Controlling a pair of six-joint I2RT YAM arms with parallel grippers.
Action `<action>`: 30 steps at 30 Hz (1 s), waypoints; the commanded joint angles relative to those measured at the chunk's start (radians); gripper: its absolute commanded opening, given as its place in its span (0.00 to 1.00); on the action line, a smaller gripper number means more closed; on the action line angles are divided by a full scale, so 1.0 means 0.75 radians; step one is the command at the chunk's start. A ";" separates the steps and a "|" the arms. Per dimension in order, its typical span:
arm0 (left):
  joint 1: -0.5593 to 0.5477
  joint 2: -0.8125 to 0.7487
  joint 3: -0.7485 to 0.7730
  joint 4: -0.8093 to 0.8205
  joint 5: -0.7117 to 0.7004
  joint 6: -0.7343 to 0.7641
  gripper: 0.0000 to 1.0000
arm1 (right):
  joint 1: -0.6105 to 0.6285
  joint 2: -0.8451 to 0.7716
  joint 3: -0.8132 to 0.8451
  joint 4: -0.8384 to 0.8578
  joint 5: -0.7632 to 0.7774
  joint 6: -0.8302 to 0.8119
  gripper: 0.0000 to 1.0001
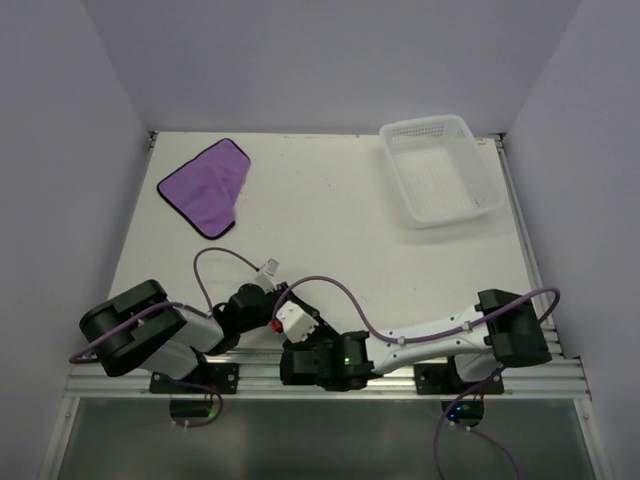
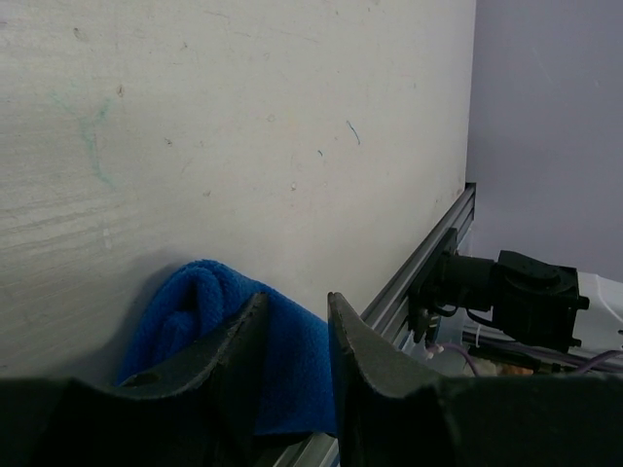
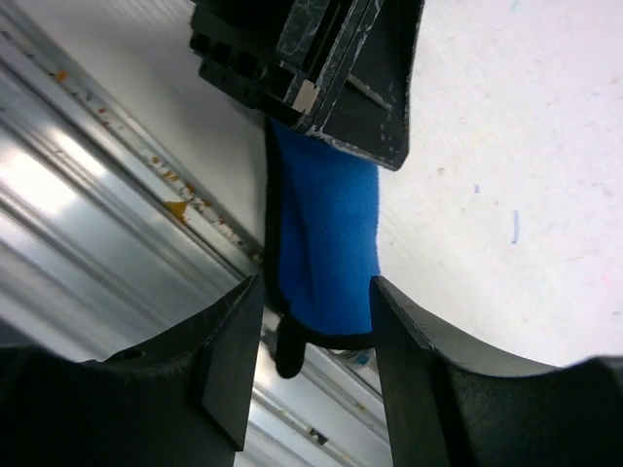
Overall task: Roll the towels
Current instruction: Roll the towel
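Purple towel lies flat at upper left of the top view, well apart from both arms. It is untouched.

Left gripper: jaws close together, a narrow gap with blue cloth showing in it. Cannot tell if they pinch it.

Blue towel sits at the near edge of the tabletop, just beside the aluminium rail. It is hidden under the wrists from above. In the right wrist view it is a narrow folded strip, its long axis running top to bottom of the frame, at a slant to the rail.

Right gripper: jaws spread, straddling the strip's hemmed lower end.

Judgement: both arms sit at the blue towel, one at each end, and rolling would run along that axis.
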 commanded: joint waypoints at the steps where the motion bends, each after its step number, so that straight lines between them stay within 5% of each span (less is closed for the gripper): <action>1: -0.007 0.022 -0.072 -0.241 -0.058 0.075 0.37 | -0.064 -0.179 -0.125 0.184 -0.204 0.003 0.49; 6: -0.007 0.000 -0.080 -0.239 -0.072 0.079 0.37 | -0.330 -0.397 -0.358 0.491 -0.586 0.043 0.40; 15: -0.007 -0.045 -0.062 -0.299 -0.089 0.101 0.37 | -0.471 -0.438 -0.477 0.586 -0.671 0.080 0.03; 30: -0.007 -0.066 -0.058 -0.329 -0.103 0.117 0.37 | -0.445 -0.276 -0.673 0.804 -0.726 0.213 0.00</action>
